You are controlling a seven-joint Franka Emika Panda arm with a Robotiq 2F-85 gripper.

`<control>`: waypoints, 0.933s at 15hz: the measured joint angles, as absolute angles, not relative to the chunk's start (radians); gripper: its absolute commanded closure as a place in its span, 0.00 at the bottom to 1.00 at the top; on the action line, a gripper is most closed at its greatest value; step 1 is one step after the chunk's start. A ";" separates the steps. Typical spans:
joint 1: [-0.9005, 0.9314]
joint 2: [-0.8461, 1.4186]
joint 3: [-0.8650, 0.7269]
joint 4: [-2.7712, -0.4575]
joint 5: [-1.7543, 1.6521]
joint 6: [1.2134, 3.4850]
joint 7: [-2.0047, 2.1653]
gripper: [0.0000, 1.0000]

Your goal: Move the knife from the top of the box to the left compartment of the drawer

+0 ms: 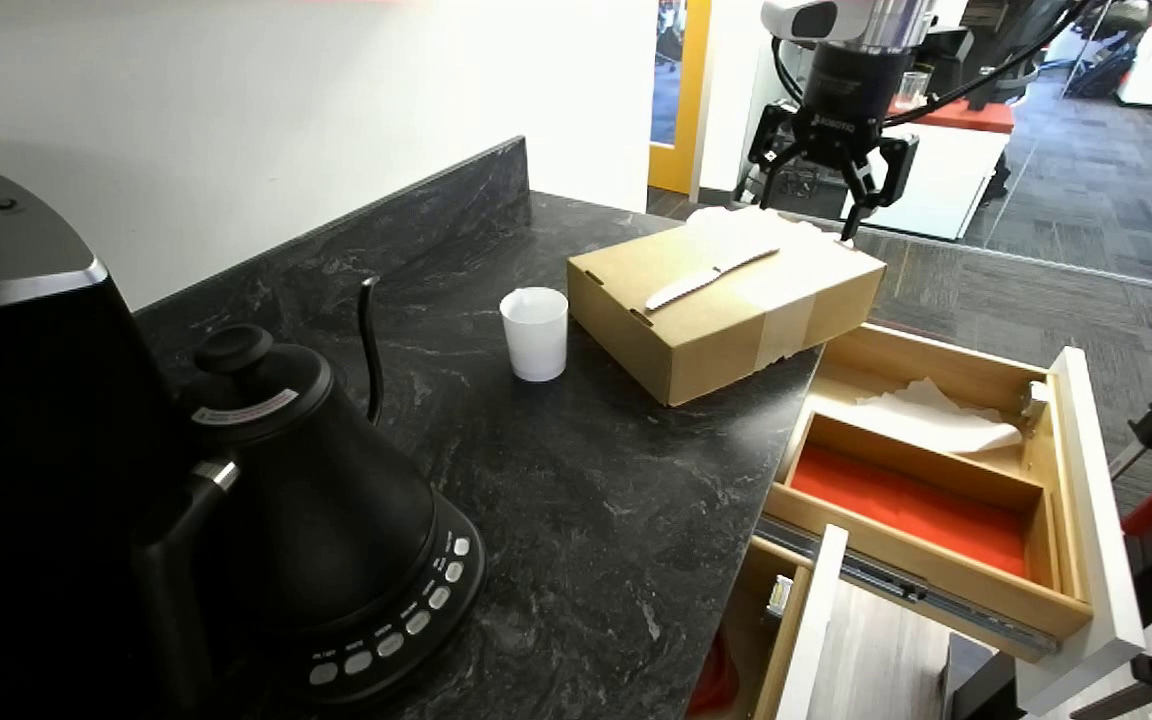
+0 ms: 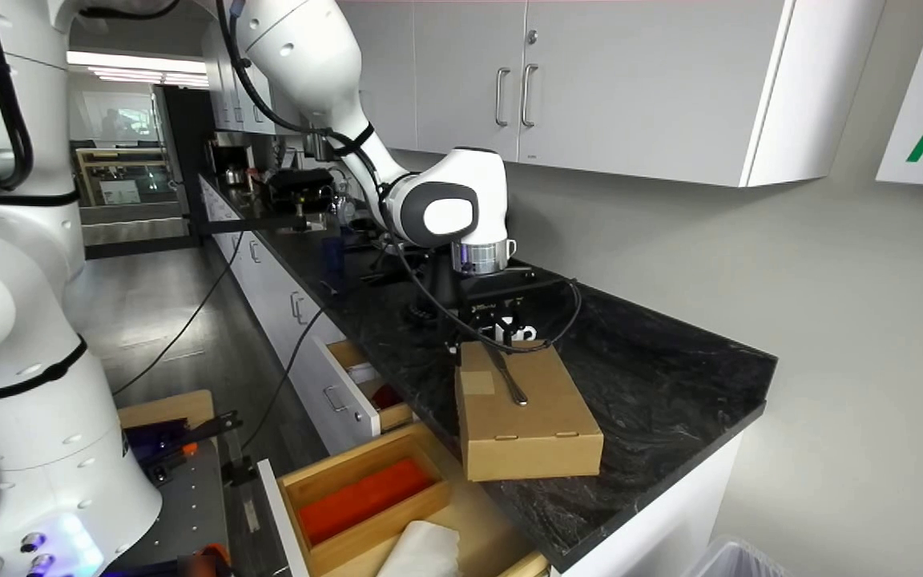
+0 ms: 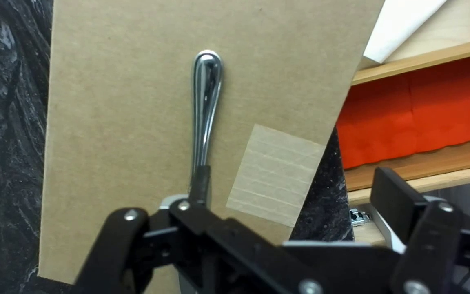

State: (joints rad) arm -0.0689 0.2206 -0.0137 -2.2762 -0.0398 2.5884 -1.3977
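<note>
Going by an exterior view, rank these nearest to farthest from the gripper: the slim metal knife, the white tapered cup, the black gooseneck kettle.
Nearest the gripper first, in an exterior view:
1. Knife: below it, on the brown cardboard box.
2. Cup: on the dark counter, beside the box.
3. Kettle: farthest, lower left of the picture.

place: a kitchen area, apparently in an office
bench (image 1: 596, 490): long, dark, veined
kettle (image 1: 321, 500): black, spouted, on the bench
cupboards (image 2: 638, 84): white, wall-hung
carpet (image 1: 1121, 190): grey, tiled, office-like
</note>
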 measured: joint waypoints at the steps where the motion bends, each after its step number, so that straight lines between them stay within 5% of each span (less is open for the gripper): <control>1: -0.069 0.221 -0.014 -2.276 -0.040 2.588 -1.398 0.00; 14: -0.095 0.342 -0.005 -2.099 -0.051 2.588 -1.433 0.00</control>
